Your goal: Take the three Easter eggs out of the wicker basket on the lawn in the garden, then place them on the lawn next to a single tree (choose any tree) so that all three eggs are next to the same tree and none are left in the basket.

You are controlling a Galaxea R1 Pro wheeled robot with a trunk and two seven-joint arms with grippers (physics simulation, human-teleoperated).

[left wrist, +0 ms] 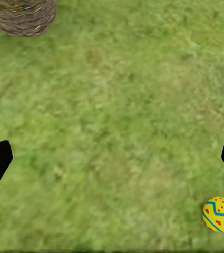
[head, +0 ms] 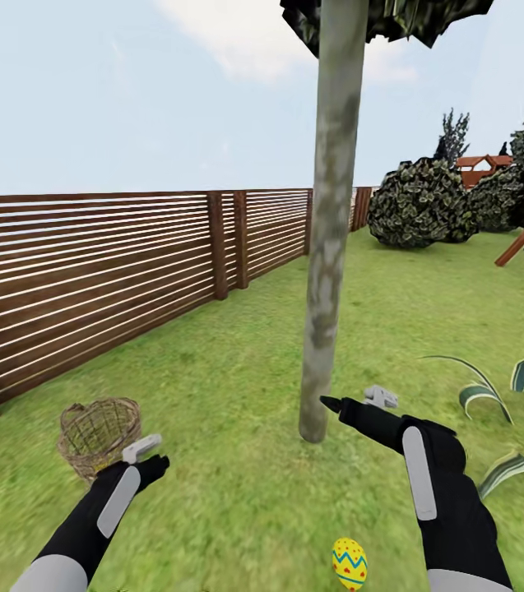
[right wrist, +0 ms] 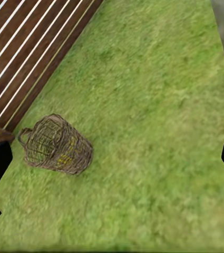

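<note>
Easter egg (head: 350, 563), smooth yellow oval with teal zigzag, sits on the rough lawn (head: 237, 460) near your mottled tree (head: 325, 271). Woven wicker basket (head: 97, 432) lies beside the left gripper (head: 156, 465). Both grippers, right gripper (head: 331, 403) included, are spread and hold nothing.

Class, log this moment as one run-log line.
yellow zigzag-banded egg: on grass near pale mottled tree trunk | tan woven wicker basket: tipped | left pincer: open, empty | right pincer: open, empty
</note>
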